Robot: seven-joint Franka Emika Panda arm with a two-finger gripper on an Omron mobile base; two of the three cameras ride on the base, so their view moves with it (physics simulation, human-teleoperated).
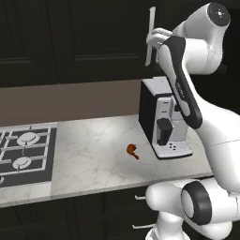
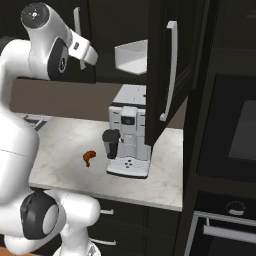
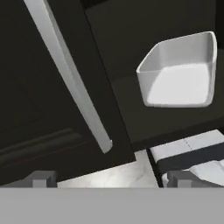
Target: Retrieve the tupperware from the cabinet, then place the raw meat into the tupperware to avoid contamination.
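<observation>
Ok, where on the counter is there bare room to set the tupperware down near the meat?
Bare marble lies between the stove and the raw meat, and in front of the meat. It is crowded to the right, at the coffee machine.

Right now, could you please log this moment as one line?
gripper: open, empty | white plastic tupperware: on cabinet shelf | reddish-brown raw meat: on counter

The tupperware (image 2: 131, 57) sits in the cabinet (image 2: 161, 70) above the coffee machine (image 2: 129, 137), raw meat (image 2: 89, 158) left.
</observation>
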